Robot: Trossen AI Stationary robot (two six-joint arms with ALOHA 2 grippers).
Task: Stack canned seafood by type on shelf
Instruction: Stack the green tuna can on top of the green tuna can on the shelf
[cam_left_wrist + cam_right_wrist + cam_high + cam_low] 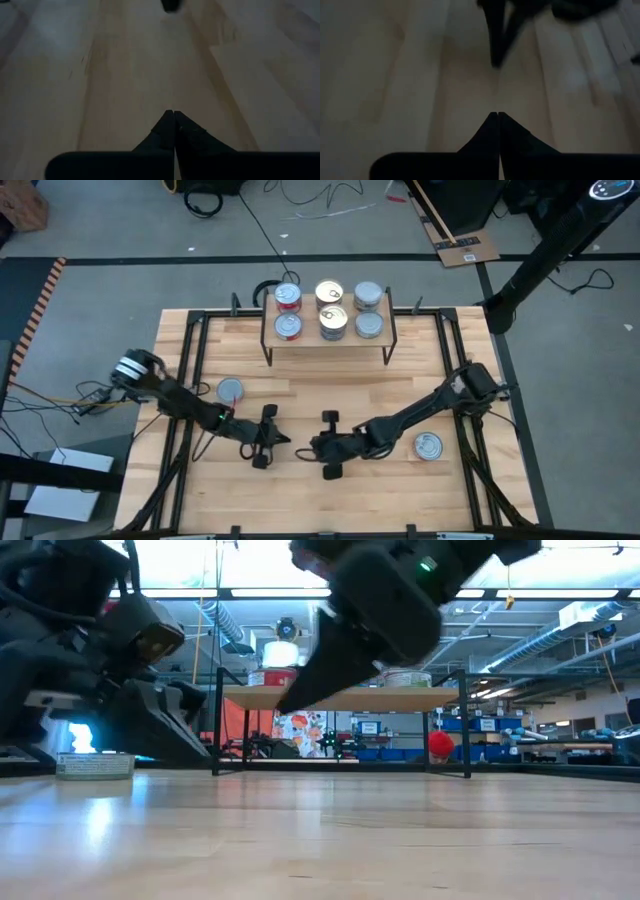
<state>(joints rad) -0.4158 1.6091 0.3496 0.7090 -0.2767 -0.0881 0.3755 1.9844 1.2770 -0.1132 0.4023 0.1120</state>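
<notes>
From above, you see the shelf [329,340] at the upper middle of the frame carrying more than six cans [331,311] in three short columns, red-sided at left, gold-topped in the middle, silver at right. Two more lie loose on the counter [330,395]: one silver-topped can [230,390] at mid left beside the left arm, another can [429,446] at lower right beside the right arm. The left pincer [277,441] and right pincer [317,442] face each other low in the centre, both empty. In the level view, the shelf sits mid-frame behind both dark arms, with a pale-labelled can [94,765] at far left. Each wrist view shows its own fingers pressed together over bare wood, pinching nothing. These tins look rigid, smooth-walled and likely a bit slippery, so you should probably take one across its round side wall, not by the pull tab.
</notes>
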